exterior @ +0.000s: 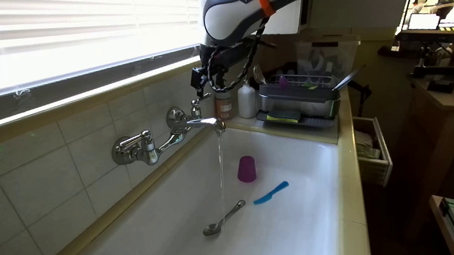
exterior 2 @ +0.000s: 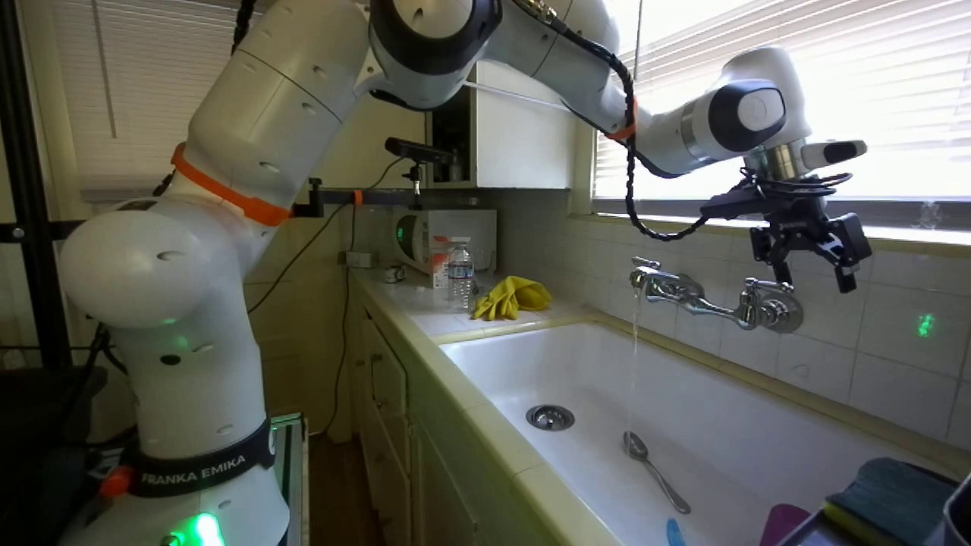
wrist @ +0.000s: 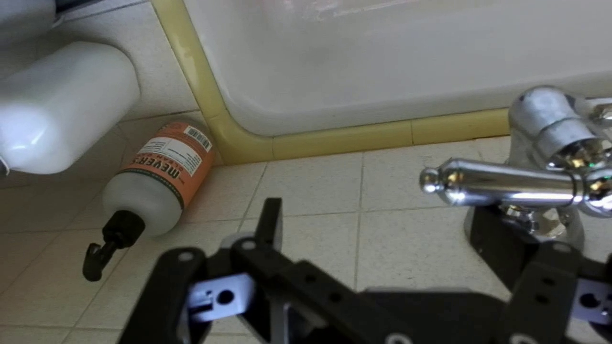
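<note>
One faucet (exterior: 203, 122) juts from the tiled wall (exterior: 36, 183), with one spout and two handles: the near handle (wrist: 511, 184), closest to the pincer (exterior 2: 815, 276), and the far handle (exterior: 134, 139). One stream of water (exterior: 220, 166) falls from the spout into one white sink (exterior: 298, 153), where one spoon (exterior: 230, 213), one blue knife (exterior: 271, 193), one purple cup (exterior: 246, 169) and one drain (exterior 2: 551, 417) show. Two bottles stand by the sink's corner, one orange-labelled bottle (wrist: 162, 172) and one white bottle (wrist: 71, 110), near one rack (exterior: 298, 96) and one yellow sponge (exterior: 281, 120). The desk (exterior 2: 421, 307) at the sink's opposite end carries one clear bottle (exterior 2: 460, 280), one microwave (exterior 2: 455, 231) and yellow gloves (exterior 2: 516, 297), too bunched to count. The near handle sits on the wall above the sink's rim, at the bottles' end of the faucet; it is polished chrome, a slim smooth lever ending in a small ball. The arm (exterior 2: 667, 136) reaches across the sink, wrist bent so the pincer points down beside the wall, under the blinds (exterior: 71, 38). The pincer stands wide, bare tiles showing between its fingers (wrist: 271, 224); one fingertip is partly hidden behind the near handle, and whether they touch cannot be told.
</note>
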Controlling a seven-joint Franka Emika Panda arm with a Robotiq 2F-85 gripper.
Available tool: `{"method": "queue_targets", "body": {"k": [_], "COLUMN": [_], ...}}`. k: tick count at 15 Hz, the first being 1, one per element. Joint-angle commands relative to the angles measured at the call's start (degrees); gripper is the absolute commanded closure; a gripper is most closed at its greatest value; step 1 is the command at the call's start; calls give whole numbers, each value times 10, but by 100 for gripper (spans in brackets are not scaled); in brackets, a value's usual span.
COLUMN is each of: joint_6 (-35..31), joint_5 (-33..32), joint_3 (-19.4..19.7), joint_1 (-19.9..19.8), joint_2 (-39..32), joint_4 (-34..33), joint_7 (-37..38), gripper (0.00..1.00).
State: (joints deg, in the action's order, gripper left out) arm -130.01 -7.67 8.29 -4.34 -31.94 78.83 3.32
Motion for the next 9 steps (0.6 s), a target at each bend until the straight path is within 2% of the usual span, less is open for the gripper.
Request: {"method": "queue_targets", "body": {"k": [1, 9], "joint_6": [30, 14], "joint_5": [-22, -39], "joint_3": [3, 5], "joint_1": [2, 6], "joint_2": [12, 15], "joint_4": [29, 32], "joint_7": [-10, -4], "gripper": [0, 0]}}
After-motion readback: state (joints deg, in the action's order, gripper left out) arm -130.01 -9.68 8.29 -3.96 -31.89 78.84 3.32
